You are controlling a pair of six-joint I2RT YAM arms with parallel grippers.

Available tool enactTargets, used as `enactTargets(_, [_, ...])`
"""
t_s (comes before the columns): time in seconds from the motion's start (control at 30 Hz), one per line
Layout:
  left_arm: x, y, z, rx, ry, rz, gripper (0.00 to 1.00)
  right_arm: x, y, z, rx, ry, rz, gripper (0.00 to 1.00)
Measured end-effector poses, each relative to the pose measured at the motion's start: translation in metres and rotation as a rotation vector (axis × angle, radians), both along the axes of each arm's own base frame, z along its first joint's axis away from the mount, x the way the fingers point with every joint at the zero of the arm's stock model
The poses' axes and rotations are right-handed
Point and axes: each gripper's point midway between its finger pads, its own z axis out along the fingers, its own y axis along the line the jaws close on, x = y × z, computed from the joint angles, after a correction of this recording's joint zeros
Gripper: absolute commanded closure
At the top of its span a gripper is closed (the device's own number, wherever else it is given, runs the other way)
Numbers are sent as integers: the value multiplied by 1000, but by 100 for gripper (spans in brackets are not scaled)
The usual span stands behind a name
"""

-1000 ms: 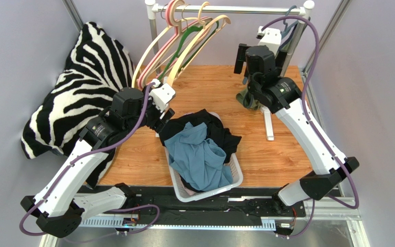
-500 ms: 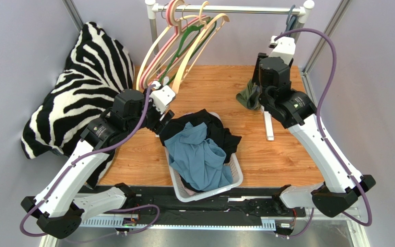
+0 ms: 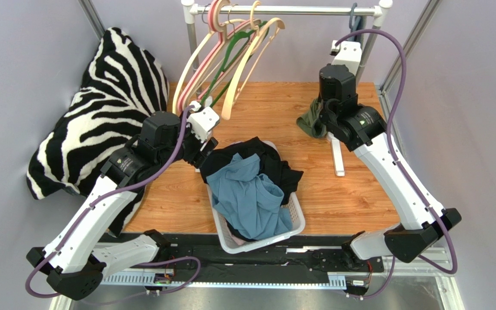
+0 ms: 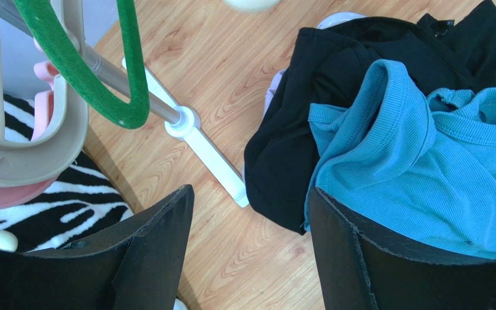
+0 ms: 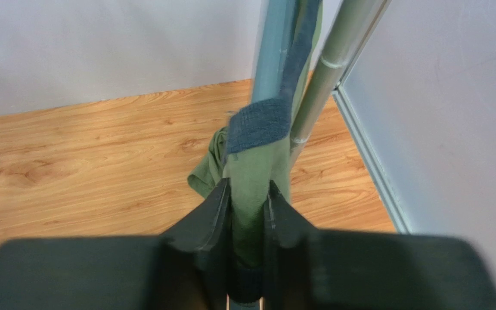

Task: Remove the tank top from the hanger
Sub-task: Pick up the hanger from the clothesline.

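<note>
An olive-green tank top (image 3: pixel 310 121) hangs from a blue-grey hanger (image 3: pixel 355 23) at the right end of the rail, beside the rack's right post. In the right wrist view the tank top (image 5: pixel 254 165) drapes down from the hanger (image 5: pixel 273 58), and my right gripper (image 5: pixel 249 188) is shut on a fold of the green cloth. From above, the right gripper (image 3: pixel 325 108) sits right against the garment. My left gripper (image 4: pixel 250 194) is open over bare wood next to the basket, holding nothing; from above the left gripper (image 3: pixel 201 157) is at the basket's far left corner.
A white basket (image 3: pixel 294 226) holds blue and black clothes at centre front. Several empty hangers (image 3: pixel 225 58) lean from the rail (image 3: pixel 283 10) at left. A zebra-print cloth (image 3: pixel 95 116) fills the left side. The rack's white foot (image 3: pixel 338 155) lies under the right arm.
My right gripper has moved up to the hanging tank top and shut on its cloth. The left arm has stayed in place.
</note>
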Motion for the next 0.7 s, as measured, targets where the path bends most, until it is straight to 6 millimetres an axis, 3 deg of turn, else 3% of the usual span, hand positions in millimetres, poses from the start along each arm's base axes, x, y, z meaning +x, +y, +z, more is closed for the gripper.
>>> enactTargets(0.03, [0, 0, 0, 0, 0, 0, 27, 0, -1, 0, 0, 0, -3, 100])
enactTargets(0.4, [-1, 0, 2, -7, -2, -2, 28, 2, 8, 7, -8, -4, 91, 100])
enactTargets(0.7, [-2, 2, 4, -13, -9, 1, 28, -7, 29, 52, -43, -155, 300, 100])
